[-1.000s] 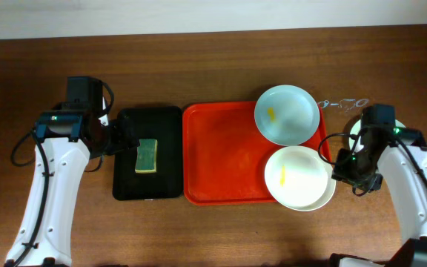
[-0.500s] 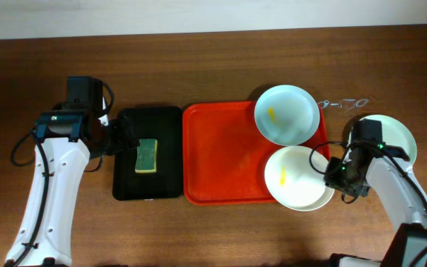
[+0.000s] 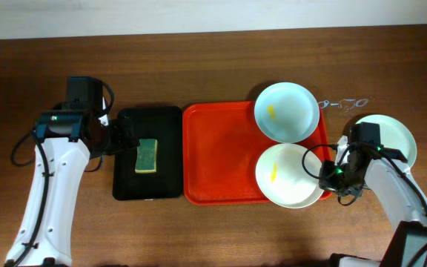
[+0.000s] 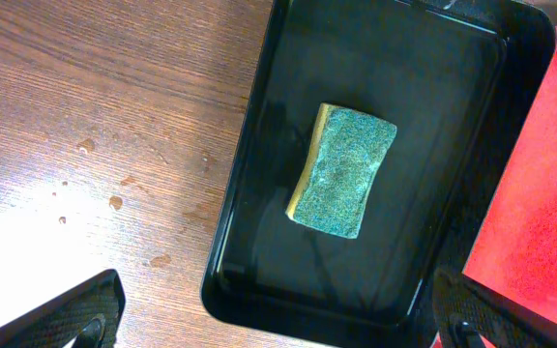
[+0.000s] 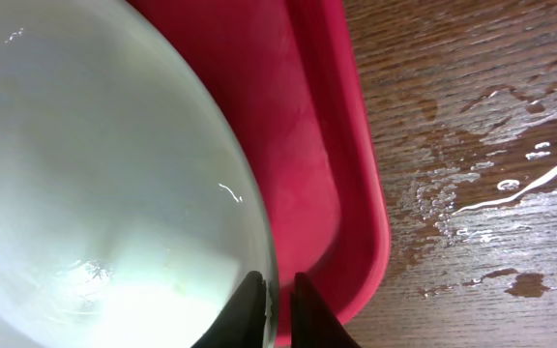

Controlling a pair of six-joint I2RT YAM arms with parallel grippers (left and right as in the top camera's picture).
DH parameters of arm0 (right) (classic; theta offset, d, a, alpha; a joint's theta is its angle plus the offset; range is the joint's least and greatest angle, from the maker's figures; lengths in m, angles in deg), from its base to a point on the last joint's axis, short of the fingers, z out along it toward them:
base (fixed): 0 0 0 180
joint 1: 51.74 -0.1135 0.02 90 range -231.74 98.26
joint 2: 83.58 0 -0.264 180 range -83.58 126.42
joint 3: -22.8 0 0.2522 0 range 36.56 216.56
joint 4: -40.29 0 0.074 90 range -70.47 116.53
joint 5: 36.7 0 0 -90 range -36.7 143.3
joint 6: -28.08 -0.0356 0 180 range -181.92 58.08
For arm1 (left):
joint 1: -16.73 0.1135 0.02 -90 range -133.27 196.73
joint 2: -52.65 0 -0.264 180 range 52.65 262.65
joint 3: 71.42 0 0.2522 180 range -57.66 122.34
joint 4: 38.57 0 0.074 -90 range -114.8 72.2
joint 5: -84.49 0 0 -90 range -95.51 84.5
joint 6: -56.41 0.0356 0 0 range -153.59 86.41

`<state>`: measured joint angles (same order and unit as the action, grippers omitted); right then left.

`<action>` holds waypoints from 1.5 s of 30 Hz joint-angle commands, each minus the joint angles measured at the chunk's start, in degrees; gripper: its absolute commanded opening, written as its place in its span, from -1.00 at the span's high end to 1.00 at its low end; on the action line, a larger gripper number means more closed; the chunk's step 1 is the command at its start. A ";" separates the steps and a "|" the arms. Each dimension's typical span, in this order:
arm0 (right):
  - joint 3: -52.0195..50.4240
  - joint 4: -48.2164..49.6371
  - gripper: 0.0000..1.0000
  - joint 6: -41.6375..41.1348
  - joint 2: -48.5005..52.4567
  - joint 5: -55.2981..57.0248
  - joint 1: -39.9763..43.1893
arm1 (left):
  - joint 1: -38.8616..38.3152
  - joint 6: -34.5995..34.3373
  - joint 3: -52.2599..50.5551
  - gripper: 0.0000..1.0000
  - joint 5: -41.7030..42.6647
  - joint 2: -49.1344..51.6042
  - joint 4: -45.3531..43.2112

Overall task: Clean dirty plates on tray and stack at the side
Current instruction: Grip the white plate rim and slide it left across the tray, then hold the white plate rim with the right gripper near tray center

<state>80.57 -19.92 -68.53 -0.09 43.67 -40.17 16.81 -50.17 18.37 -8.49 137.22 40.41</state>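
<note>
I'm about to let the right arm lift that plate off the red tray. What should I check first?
1. Right end effector pinching the near plate by its rim: ok.
2. Left end effector open above the sponge: ok.
3. Sponge lying free in the black tray: ok.
4. Near plate clear of the far plate: cannot tell.
5. Near plate free of yellow smear: not ok.

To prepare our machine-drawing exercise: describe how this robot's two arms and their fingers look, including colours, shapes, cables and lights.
The left arm and right arm have smooth white rounded shells, black joints and looping black cables. The left carries a teal band, the right a small green light. The left fingers and right fingers are black.
</note>
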 commanded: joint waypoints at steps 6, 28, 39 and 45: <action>-0.37 0.46 0.92 0.17 0.26 -11.52 -0.48 | 0.15 -0.74 0.94 -0.98 0.39 -0.74 0.04; -0.37 21.88 0.92 -25.88 0.26 3.76 -27.32 | 0.15 -0.74 0.94 -0.99 0.37 -0.74 0.04; -0.63 21.68 0.92 -25.83 5.44 7.06 -27.36 | 0.15 -0.74 0.94 -0.98 0.39 -0.74 0.04; -0.61 21.86 0.92 -25.83 5.92 6.69 -27.30 | 0.15 -0.74 0.94 -0.98 0.39 -0.74 0.04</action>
<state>80.27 1.76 -93.71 5.52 49.42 -67.12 16.81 -50.17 18.37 -8.51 137.22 40.43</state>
